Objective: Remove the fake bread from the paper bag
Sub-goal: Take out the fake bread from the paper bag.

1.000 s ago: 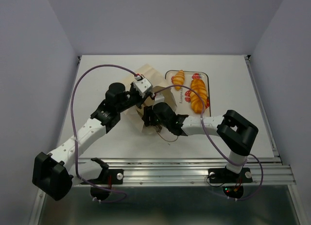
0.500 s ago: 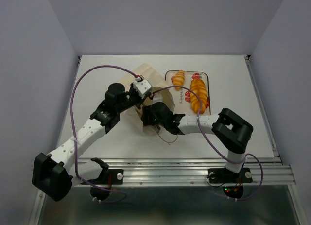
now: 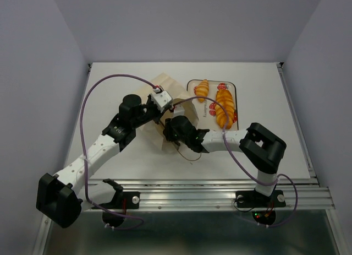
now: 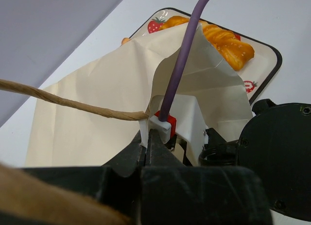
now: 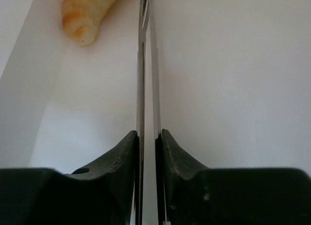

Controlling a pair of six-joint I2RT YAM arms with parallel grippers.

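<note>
Right end effector (image 5: 147,50), newly closed (wrist-view croissant (image 5: 83,13))

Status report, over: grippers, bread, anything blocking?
Left gripper shut on bag rim. Right gripper shut inside bag, croissant beside it, ungripped. Loaf, small croissant on tray. Nothing blocking seen.

You have a white table (image 3: 264,90) in front of you. A cream paper bag (image 3: 168,83) lies on it, near the middle. Just beside the bag, on its right, sits a white tray (image 3: 212,84) with strawberry pictures.
</note>
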